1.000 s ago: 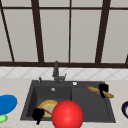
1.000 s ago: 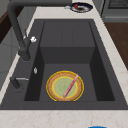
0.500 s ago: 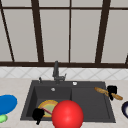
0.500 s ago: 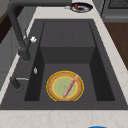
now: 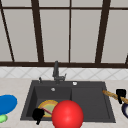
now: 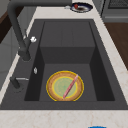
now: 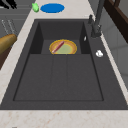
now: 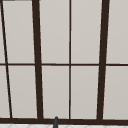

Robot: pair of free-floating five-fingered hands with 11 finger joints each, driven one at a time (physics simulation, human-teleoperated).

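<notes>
Front view puts the right hand (image 5: 121, 94) at the sink's right edge, its fingers curled round a long tan baguette that slants up and leftward over the rim. The baguette's rounded end also shows at the left edge of the right side view (image 7: 7, 42), above the bench and apart from the basin. Just below that hand, on the bench (image 5: 15, 86), sits a dark blue bowl (image 5: 125, 110); the left side view shows it as a dark dish (image 6: 81, 7) with something red inside. The baguette is lifted clear of the bench and moving right, away from the basin, so as far as I can judge it is held but set down nowhere.

Further left, inside the deep compartment of the black sink (image 5: 90, 100), lies a yellow plate (image 6: 65, 86) with a green centre and a pink stick (image 6: 70, 86) lying across it. The left hand (image 5: 38, 114) hangs at the sink's front left corner, just beside the plate; I cannot tell how its fingers stand. A large red ball (image 5: 67, 114) sits in front of the sink's near edge. A blue plate (image 5: 7, 103) and a green thing (image 5: 2, 118) rest on the bench at far left, and the faucet (image 5: 56, 72) stands behind the basin.
</notes>
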